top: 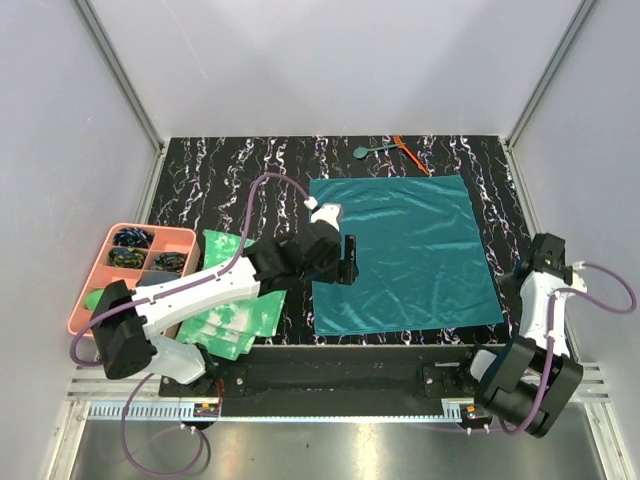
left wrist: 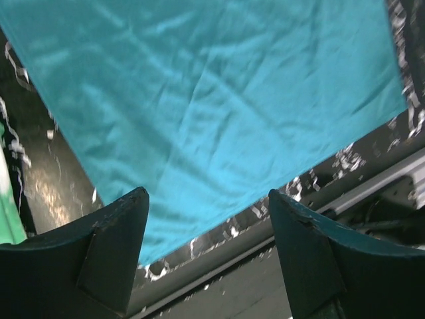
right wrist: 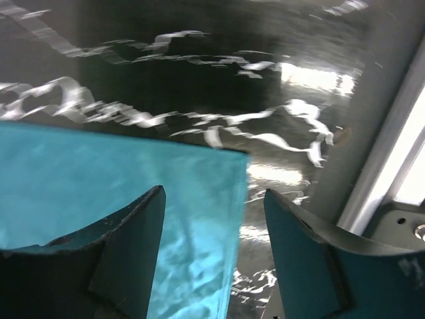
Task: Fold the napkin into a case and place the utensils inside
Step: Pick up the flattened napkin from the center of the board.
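The dark teal napkin lies spread flat and unfolded on the black marbled table; no folded case shows. The teal spoon and the orange-red stick utensil lie beyond the napkin's far edge. My left gripper is open and empty above the napkin's left edge; in the left wrist view the napkin and its near corner lie between the fingers. My right gripper is open and empty over the napkin's right near corner, and in the right wrist view it straddles the napkin's edge.
A pink compartment tray with dark items stands at the left. Green-and-white tie-dye cloths lie under my left arm. The table's front rail runs just below the napkin. Grey walls close in the back and sides.
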{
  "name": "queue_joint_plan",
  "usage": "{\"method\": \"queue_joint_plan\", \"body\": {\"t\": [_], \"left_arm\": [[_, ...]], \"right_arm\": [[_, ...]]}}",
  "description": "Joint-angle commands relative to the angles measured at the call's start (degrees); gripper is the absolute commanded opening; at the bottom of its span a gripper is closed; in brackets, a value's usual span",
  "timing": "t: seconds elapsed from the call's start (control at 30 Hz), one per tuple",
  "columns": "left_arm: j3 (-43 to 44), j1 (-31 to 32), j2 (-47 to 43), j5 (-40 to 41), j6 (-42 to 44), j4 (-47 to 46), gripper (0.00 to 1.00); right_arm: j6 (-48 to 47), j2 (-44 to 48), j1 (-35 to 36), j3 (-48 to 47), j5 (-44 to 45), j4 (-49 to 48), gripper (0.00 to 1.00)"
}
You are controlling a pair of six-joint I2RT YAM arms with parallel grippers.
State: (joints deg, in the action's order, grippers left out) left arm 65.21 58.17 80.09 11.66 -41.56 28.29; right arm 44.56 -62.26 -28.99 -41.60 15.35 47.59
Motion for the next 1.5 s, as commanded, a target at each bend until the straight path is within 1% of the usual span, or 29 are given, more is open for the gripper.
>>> {"method": "queue_joint_plan", "body": {"t": [0.0,0.03,0.17,0.23,0.27,0.3,0.33,0.37,0.5,0.63,0.8,0.87,0.93,1.0,1.03,1.1,1.13,1.17,1.23,1.27,1.3,1.33,1.37,1.47], "left_arm": [[-2.1,1.0,-5.7,-2.2,-2.0,-0.6,0.75],[-2.3,1.2,-6.3,-2.3,-2.0,-0.5,0.75],[-2.9,1.5,-7.8,-1.6,-2.1,-0.5,0.75],[-2.5,1.5,-7.8,-1.7,-2.2,-0.5,0.75],[-2.5,1.5,-7.8,-1.6,-2.5,-0.6,0.75],[-2.5,1.5,-7.8,-1.6,-2.9,-0.6,0.75],[-2.6,1.5,-7.8,-1.7,-3.1,-0.8,0.75],[-2.7,1.5,-7.8,-1.7,-3.3,-0.8,0.75],[-4.1,1.5,-8.4,-1.4,-4.1,-0.8,0.75],[-6.8,1.5,-9.2,-0.9,-5.6,-0.9,0.75],[-9.8,1.5,-11.3,-0.4,-8.9,-0.3,0.77],[-10.9,1.5,-12.0,0.3,-9.8,-0.1,0.77],[-11.7,1.5,-12.2,0.6,-10.6,0.6,0.78],[-12.2,1.5,-12.3,1.4,-12.6,1.6,0.79],[-12.8,1.5,-12.2,1.6,-13.1,1.9,0.80],[-14.1,1.6,-12.0,2.0,-14.8,2.0,0.82],[-14.6,1.7,-11.8,2.2,-15.1,2.0,0.82],[-15.1,1.8,-11.2,2.7,-16.1,1.9,0.82],[-16.4,2.4,-9.5,3.9,-17.0,1.7,0.80],[-16.8,2.8,-8.9,5.7,-18.1,1.7,0.77],[-17.3,3.1,-8.1,6.2,-18.6,1.5,0.75],[-17.5,3.2,-6.7,6.4,-19.2,1.4,0.74],[-17.6,3.4,-5.8,7.4,-20.0,1.1,0.71],[-17.3,4.4,-2.8,9.4,-22.4,1.2,0.66]], "right_arm": [[4.2,0.0,-5.4,3.6,-1.2,-2.6,0.68],[3.8,-1.4,-5.9,4.9,-1.7,-4.3,0.68],[5.3,-4.4,-6.9,5.1,-1.1,-5.1,0.65],[4.8,-5.4,-6.8,6.3,-3.3,-8.0,0.60],[5.2,-5.9,-6.9,6.7,-3.8,-8.8,0.59],[5.0,-6.4,-6.9,7.0,-4.1,-9.6,0.55],[4.1,-7.4,-6.9,7.1,-4.6,-11.3,0.47],[4.0,-7.9,-6.9,7.2,-4.9,-11.9,0.47],[4.7,-9.1,-6.9,7.9,-4.3,-12.9,0.46],[5.8,-9.6,-6.9,8.6,-4.4,-13.7,0.49],[5.5,-9.5,-6.9,8.6,-5.0,-13.2,0.57],[5.8,-10.0,-6.9,8.2,-5.2,-13.1,0.56],[6.1,-11.2,-6.8,8.4,-5.4,-13.3,0.47],[6.2,-12.4,-6.9,8.6,-5.6,-14.1,0.43],[5.5,-13.5,-6.9,8.3,-6.2,-14.2,0.37],[5.2,-13.9,-6.9,8.1,-7.2,-14.5,0.31],[4.8,-13.7,-6.9,8.2,-7.4,-14.6,0.26],[4.7,-13.2,-6.9,8.4,-8.2,-14.8,0.24],[4.2,-11.0,-6.9,9.1,-8.5,-15.0,0.19],[4.0,-10.0,-6.8,9.2,-8.5,-14.8,0.16],[3.8,-8.1,-6.8,9.4,-8.6,-14.6,0.12],[3.6,-7.3,-6.9,9.6,-9.3,-14.6,0.04],[3.4,-6.4,-6.9,9.8,-9.3,-14.6,0.00],[3.1,-4.9,-6.9,9.9,-9.0,-14.7,0.00]]}}
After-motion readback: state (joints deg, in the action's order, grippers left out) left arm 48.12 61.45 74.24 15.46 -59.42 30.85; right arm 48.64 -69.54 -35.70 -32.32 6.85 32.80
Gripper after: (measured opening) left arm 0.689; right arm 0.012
